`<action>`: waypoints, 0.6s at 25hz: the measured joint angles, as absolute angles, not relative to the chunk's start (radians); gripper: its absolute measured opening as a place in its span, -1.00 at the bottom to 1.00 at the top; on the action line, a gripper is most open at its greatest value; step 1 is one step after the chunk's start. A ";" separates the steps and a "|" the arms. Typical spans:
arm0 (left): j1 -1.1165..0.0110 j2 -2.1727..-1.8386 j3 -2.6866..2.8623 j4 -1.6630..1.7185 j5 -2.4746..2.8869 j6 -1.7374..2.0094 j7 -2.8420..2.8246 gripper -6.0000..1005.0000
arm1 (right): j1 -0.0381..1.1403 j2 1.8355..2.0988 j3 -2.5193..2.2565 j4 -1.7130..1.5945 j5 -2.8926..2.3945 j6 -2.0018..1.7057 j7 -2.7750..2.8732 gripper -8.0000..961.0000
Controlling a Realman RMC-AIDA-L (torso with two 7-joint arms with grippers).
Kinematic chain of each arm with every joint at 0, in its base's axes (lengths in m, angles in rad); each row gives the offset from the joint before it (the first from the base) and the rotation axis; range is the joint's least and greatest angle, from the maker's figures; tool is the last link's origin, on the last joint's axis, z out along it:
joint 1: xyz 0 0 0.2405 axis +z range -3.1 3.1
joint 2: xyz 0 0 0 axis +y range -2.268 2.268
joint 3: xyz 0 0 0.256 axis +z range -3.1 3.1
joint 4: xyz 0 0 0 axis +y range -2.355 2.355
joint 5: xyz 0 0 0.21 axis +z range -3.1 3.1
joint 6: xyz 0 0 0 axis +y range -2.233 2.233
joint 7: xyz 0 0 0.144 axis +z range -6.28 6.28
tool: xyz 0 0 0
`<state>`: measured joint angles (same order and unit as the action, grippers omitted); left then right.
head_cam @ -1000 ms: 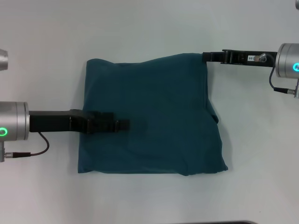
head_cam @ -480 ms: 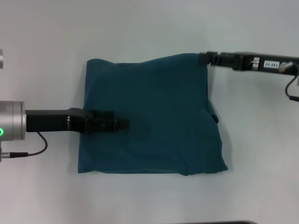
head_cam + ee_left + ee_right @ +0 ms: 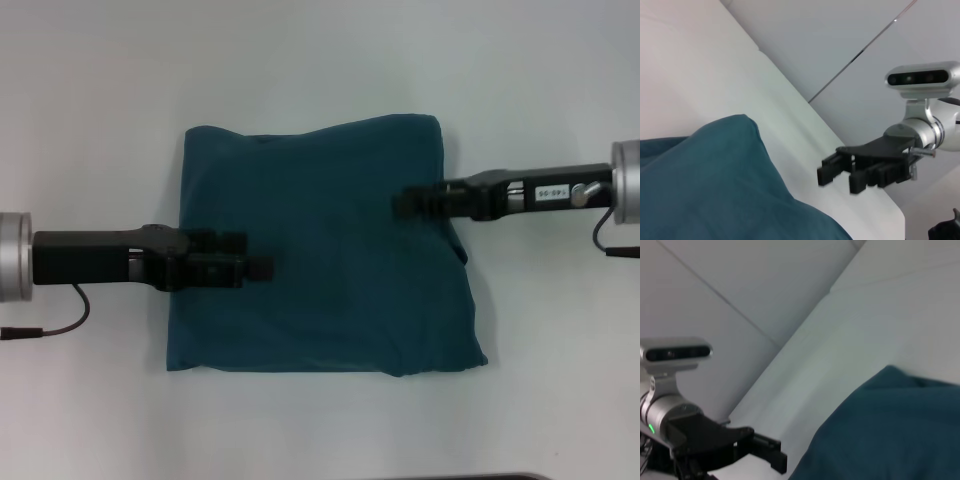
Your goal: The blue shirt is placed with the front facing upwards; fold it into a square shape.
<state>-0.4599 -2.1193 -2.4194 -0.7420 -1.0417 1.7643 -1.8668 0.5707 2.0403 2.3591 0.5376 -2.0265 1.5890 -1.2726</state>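
Blue shirt (image 3: 320, 250) folded square, plain teal up; left pincer open, right part open

1 blue shirt (image 3: 330, 250), 2 end effectors: left (image 3: 255, 266), right (image 3: 400, 203).

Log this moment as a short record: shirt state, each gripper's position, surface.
shirt: folded into a rough square, plain teal side up, lying flat
shirt edges: a bit of fabric sticks out along the robot's right edge
left gripper: over the shirt's left half, pointing toward the middle
right gripper: over the shirt's right half, nearer the far edge, pointing toward the middle
contact: neither gripper touches the cloth
table: white, carries the shirt
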 joint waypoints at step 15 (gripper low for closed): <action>-0.450 -2.116 -2.428 -0.741 -1.042 1.765 -1.856 0.77 | 0.620 2.078 2.198 0.471 -2.036 1.444 -1.265 -0.26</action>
<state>-0.4498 -2.1157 -2.4283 -0.7414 -1.0417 1.7650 -1.8559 0.6196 2.0784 2.1984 0.4713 -2.0363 1.4437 -1.2649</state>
